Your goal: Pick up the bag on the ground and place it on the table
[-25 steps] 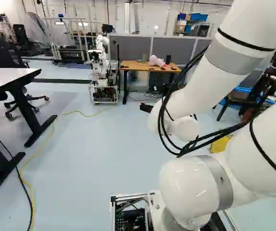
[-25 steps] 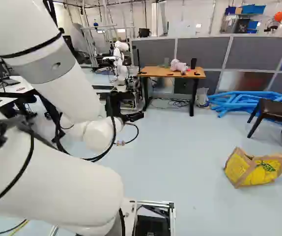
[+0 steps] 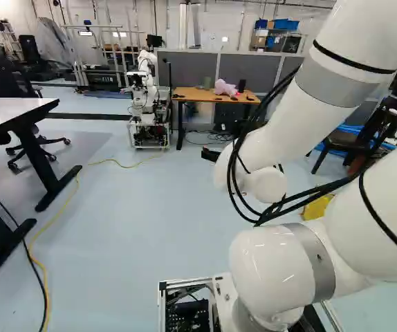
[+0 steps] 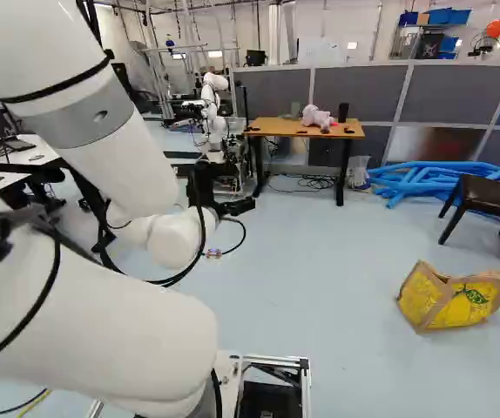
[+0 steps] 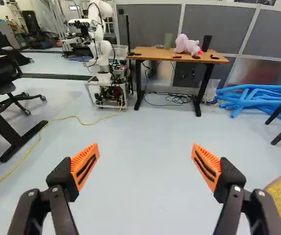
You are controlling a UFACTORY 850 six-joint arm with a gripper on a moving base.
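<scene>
Left base view first: a white table (image 3: 19,108) stands at its far left; going on to the right base view, the big white arm (image 4: 115,131) looks just the same as a moment ago, and the base has not moved; next comes the tool (image 5: 145,145), and the wrist view shows it wide open, with its orange pads (image 5: 84,166) far apart and nothing held; past it, the wooden table (image 4: 276,129) stands far ahead, with a pink toy (image 4: 315,116) on top; I think this is where the bag should go, but I cannot be sure; farther along, blue tubes (image 4: 424,181) lie on the floor; then comes the yellow and brown bag (image 4: 455,300), tipped over on the floor near the right side of that view; it has not shifted either; in the wrist view it is out past the tool's right finger, well away from it; so the job still looks to be at its start; the tool will likely need to swing right and go down; the bag looks floppy, so it may fold or slip if only its edge is pinched.
</scene>
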